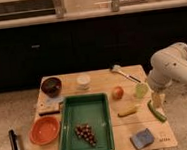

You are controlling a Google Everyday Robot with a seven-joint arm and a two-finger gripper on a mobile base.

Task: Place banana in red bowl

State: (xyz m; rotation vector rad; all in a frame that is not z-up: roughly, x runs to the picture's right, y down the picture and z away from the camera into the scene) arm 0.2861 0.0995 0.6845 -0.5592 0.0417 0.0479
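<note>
The banana (127, 110) is small and yellow and lies on the wooden table (123, 136), right of the green tray. The red bowl (44, 130) is wide and orange-red and stands at the table's front left. My gripper (156, 101) hangs from the white arm at the table's right edge, right of the banana and high above the green cucumber (156, 111). The arm hides part of the gripper.
A green tray (86, 124) holds a bunch of dark grapes (84, 133). A dark bowl (51, 86), white jar (83, 81), brush (124, 73), orange fruit (118, 92), pale green cup (141, 90), blue sponge (142, 138) and a dark eraser-like block (49, 111) also sit on the table.
</note>
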